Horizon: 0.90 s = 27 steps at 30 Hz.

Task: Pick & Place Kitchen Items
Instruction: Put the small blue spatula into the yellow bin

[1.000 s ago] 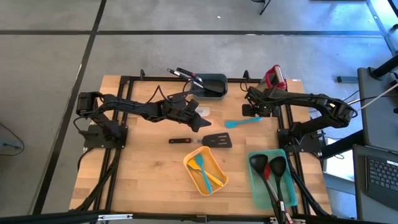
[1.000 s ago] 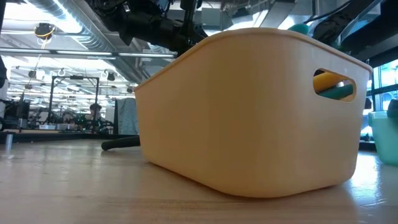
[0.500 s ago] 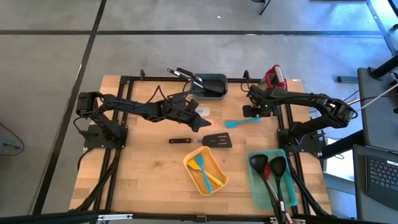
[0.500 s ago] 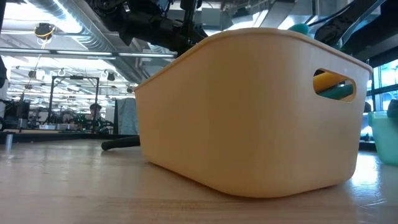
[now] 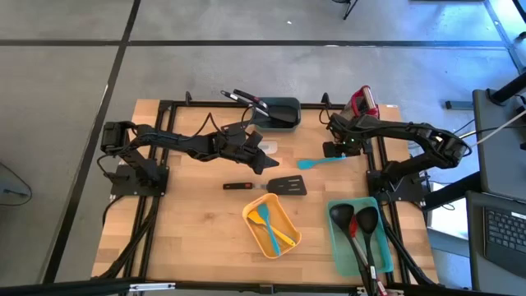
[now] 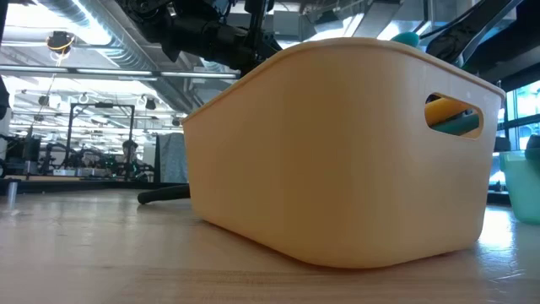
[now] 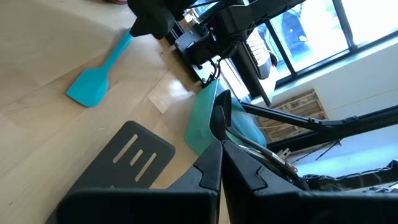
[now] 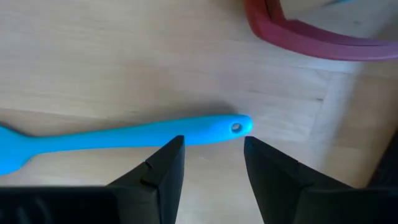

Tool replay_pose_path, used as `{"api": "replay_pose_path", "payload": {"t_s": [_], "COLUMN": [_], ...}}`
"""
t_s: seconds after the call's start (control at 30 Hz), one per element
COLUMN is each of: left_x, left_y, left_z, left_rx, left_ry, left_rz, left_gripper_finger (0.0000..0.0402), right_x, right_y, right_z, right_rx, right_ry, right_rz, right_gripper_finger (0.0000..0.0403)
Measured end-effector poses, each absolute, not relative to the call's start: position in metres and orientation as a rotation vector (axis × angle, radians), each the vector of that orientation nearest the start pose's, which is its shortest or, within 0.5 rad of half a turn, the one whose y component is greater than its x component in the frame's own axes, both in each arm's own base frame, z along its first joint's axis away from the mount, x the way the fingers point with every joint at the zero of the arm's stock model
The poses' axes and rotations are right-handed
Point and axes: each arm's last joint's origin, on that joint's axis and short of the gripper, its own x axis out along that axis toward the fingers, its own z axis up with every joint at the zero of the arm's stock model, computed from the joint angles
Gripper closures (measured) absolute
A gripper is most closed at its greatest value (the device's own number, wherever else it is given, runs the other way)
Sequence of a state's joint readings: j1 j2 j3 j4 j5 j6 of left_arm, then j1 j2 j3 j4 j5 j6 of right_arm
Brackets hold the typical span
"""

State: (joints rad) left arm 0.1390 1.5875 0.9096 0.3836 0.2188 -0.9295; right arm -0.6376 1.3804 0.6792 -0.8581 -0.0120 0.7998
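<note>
A teal spatula [image 5: 320, 162] lies flat on the wooden table, right of centre. My right gripper [image 5: 335, 149] points down over its handle end [image 8: 235, 127] and is open, one finger on either side of that end [image 8: 211, 158]; I see no touch. A black turner [image 5: 279, 185] with a red-trimmed handle lies flat at the table's middle. My left gripper [image 5: 261, 158] hovers shut above the table, just beyond the turner, with nothing between its fingers [image 7: 217, 163]. The left wrist view shows the turner's slotted head [image 7: 127, 155] and the spatula [image 7: 93, 84].
A yellow bin [image 5: 285, 240] near the front holds a teal and an orange spatula; it fills the low view [image 6: 337, 152]. A teal bin [image 5: 335, 247] with black ladles stands at the front right. A dark bin [image 5: 279, 111] and a red bin [image 5: 363, 100] stand at the far edge.
My right gripper has rolled a little about its own axis while staying over the teal spatula's handle end.
</note>
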Motion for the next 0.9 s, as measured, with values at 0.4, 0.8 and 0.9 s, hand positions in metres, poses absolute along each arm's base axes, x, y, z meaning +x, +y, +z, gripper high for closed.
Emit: {"api": "replay_pose_path", "payload": {"t_s": [0.4,0.8,0.9], "left_x": [0.342,0.342,0.342], "left_y": [0.042,0.041,0.041], "left_z": [0.233,0.233,0.233], "left_rx": [-0.985,-0.995,-1.001], "left_ry": [0.307,0.308,0.308], "left_rz": [0.061,0.061,0.062], "left_gripper_finger": [0.0400,0.0398,0.0400], "right_x": [0.165,0.168,0.168], "right_y": [-0.121,-0.123,-0.123], "right_z": [0.143,0.138,0.138], "right_rx": [1.118,1.114,1.117], "right_ry": [1.281,1.286,1.288], "right_rz": [-1.081,-1.075,-1.074], "right_gripper_finger": [0.0235,0.0235,0.0235]}}
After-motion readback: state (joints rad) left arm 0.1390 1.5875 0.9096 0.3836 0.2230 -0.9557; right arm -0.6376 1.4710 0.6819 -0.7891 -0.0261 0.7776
